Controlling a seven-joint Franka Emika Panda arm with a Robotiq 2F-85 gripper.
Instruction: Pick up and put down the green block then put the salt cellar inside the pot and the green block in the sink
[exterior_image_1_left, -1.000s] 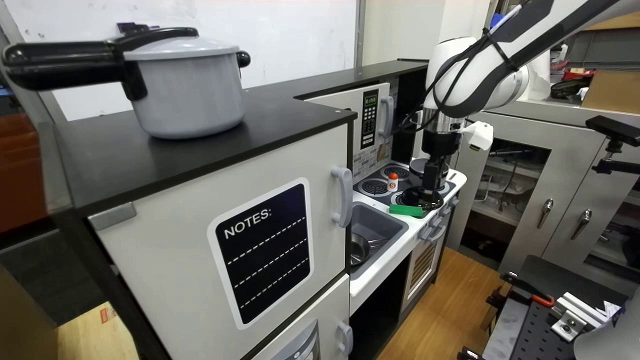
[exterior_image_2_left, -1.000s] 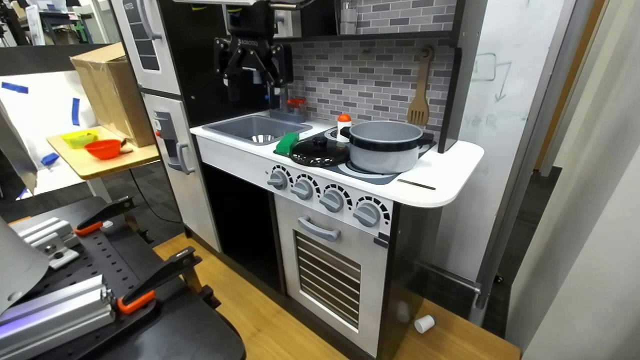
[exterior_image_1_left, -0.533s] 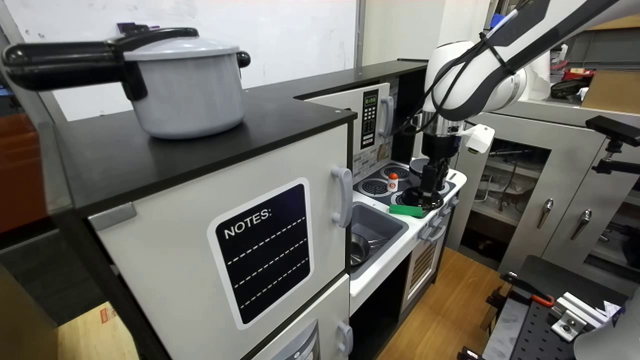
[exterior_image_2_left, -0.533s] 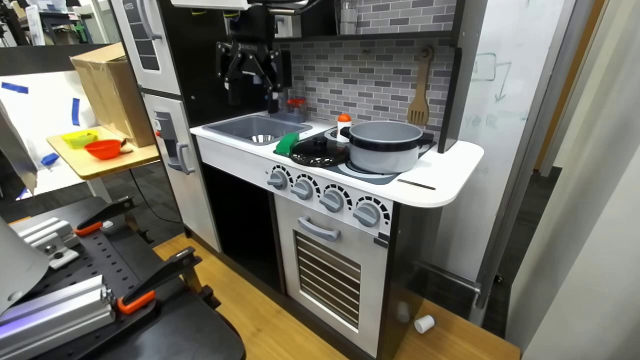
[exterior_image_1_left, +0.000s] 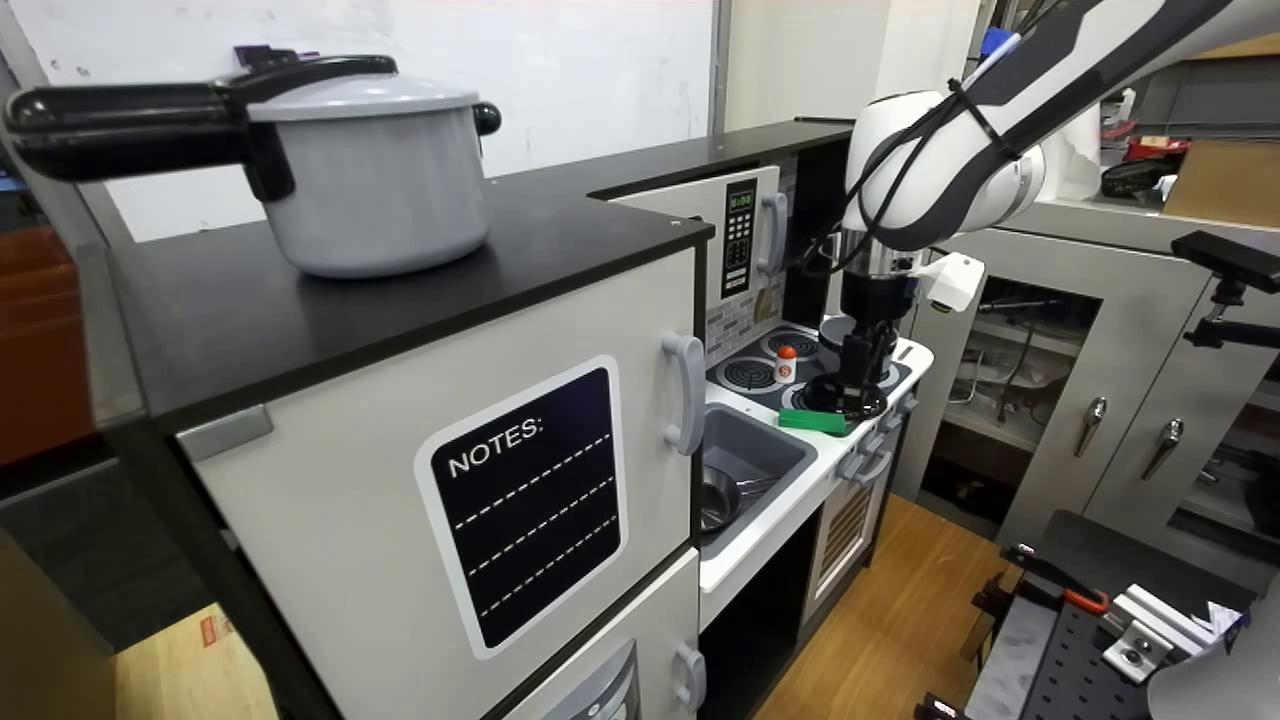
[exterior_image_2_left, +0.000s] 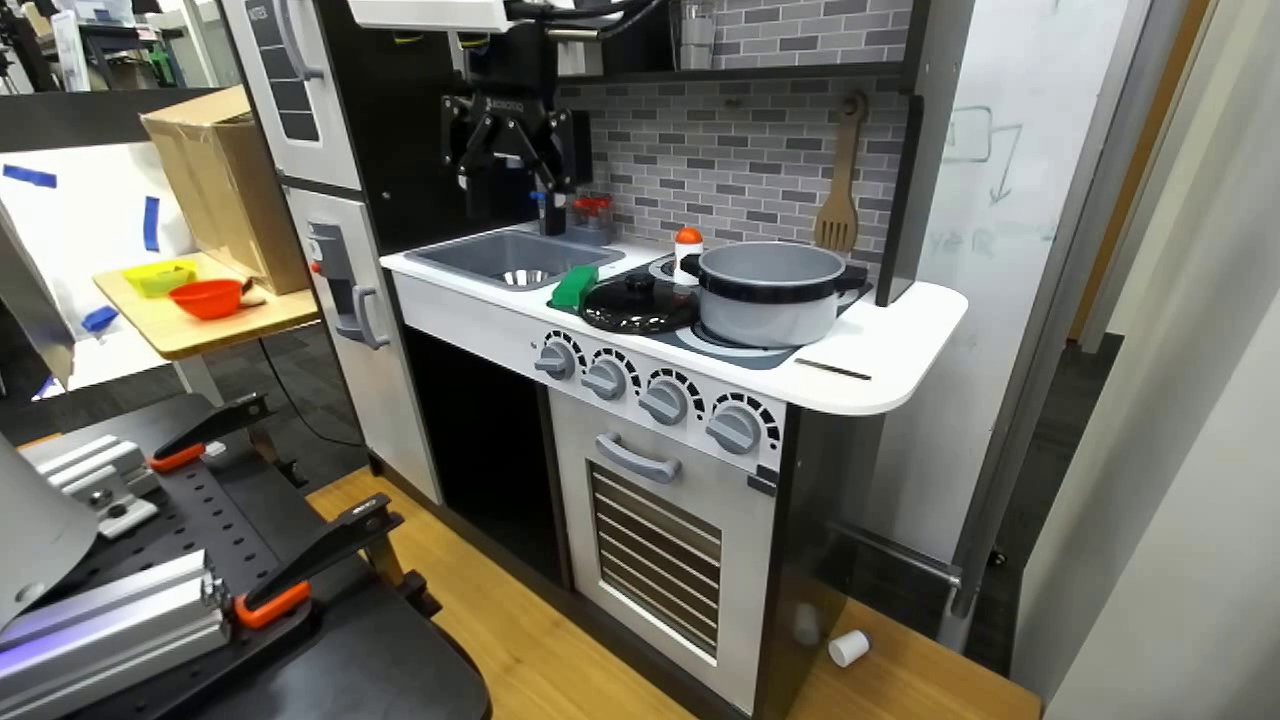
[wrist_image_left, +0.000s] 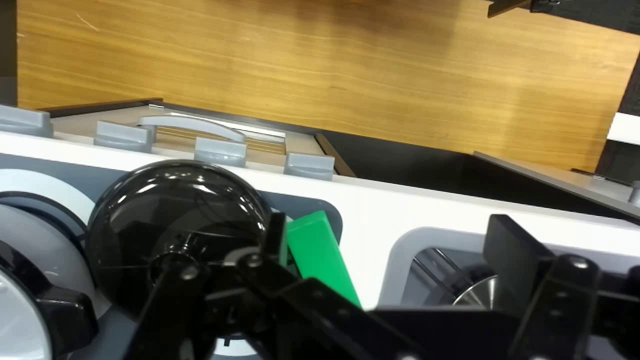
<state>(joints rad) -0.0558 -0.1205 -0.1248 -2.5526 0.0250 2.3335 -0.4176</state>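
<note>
The green block (exterior_image_1_left: 812, 422) lies flat on the stove's sink-side edge in both exterior views (exterior_image_2_left: 574, 288), beside a black pot lid (exterior_image_2_left: 640, 310). The salt cellar (exterior_image_1_left: 785, 368), white with an orange cap, stands upright on the stove behind the lid (exterior_image_2_left: 688, 254); it is not visible in the wrist view. The open grey pot (exterior_image_2_left: 770, 312) sits on a front burner. The grey sink (exterior_image_2_left: 450, 262) is left of the stove. My gripper (exterior_image_2_left: 515, 212) is open and empty above the counter. In the wrist view its fingers (wrist_image_left: 391, 240) spread over the block (wrist_image_left: 322, 255) and sink edge.
A metal pan (exterior_image_1_left: 718, 498) lies in the sink. Jars with red lids (exterior_image_2_left: 592, 212) stand behind it. A shelf (exterior_image_2_left: 740, 72) runs above the counter. A second, lidded grey pot (exterior_image_1_left: 380, 190) stands on the fridge top. A microwave (exterior_image_1_left: 740, 240) is near the arm.
My gripper has moved slightly down and a little to the right in an exterior view, still open. The block, salt cellar, lid and pot have not moved.
</note>
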